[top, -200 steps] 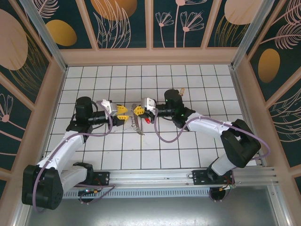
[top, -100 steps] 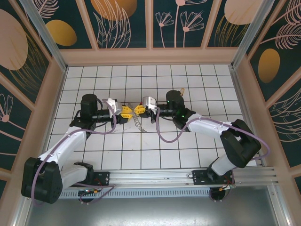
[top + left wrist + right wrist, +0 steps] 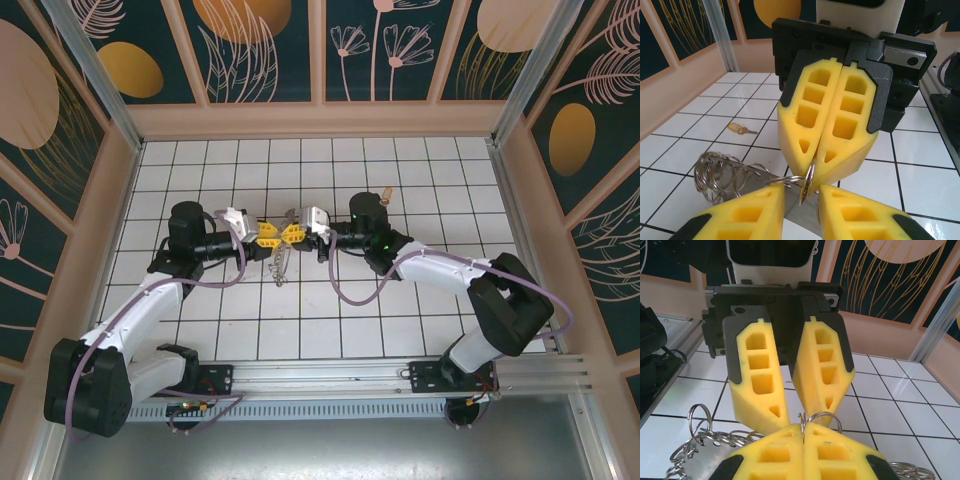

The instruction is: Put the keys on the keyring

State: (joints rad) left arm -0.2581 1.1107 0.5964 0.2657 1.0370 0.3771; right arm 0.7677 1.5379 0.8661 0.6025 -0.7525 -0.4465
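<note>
A silvery keyring (image 3: 282,262) with dangling loops sits at the middle of the tiled worktop (image 3: 300,340). The right end effector (image 3: 802,432), at 1 o'clock from it in the overhead view, is clenched on its wire ring. The left end effector (image 3: 802,200), at 11 o'clock, is released, with a finger on either side of the ring. A small brass key (image 3: 386,196) lies on the worktop at 2 o'clock, well apart.

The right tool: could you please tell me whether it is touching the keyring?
Touching. The left wrist view shows the right tool shut, with the keyring wire pinched between its yellow tips.
</note>
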